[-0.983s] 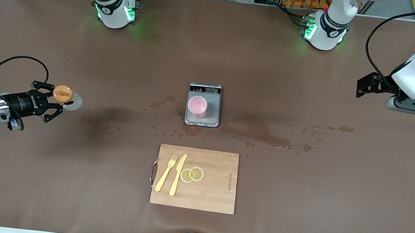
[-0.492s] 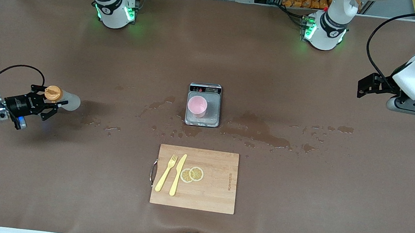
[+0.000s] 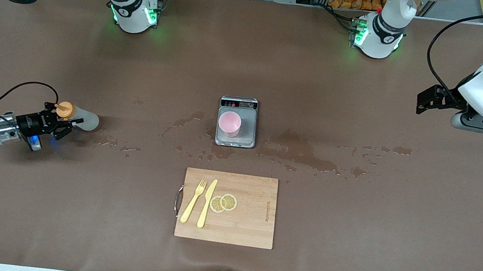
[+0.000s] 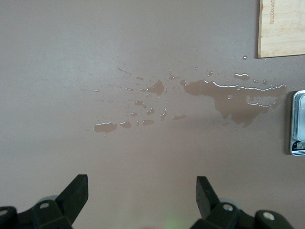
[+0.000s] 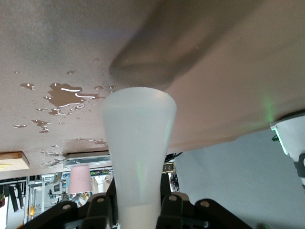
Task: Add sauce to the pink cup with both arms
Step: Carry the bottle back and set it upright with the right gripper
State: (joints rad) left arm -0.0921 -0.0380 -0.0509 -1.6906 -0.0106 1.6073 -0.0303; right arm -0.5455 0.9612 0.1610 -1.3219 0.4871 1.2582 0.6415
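Sauce bottle (image 3: 76,116) stands upright near the right arm's end of the desk (image 3: 350,220), orange cap (image 3: 64,109) on top, gripped just below the cap by the right claw (image 3: 62,120), clenched on it. Pink cup (image 3: 229,123) stands upright on the grey scale (image 3: 237,122) mid-desk, well apart from the bottle. Left claw (image 4: 142,191) hangs released over the left arm's end, waiting. Wet patches (image 3: 299,149) surround the scale.

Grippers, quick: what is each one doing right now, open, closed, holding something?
Right gripper: closed on the sauce bottle, toward the right arm's end of the table.
Left gripper: open, holding nothing, waiting over the left arm's end.
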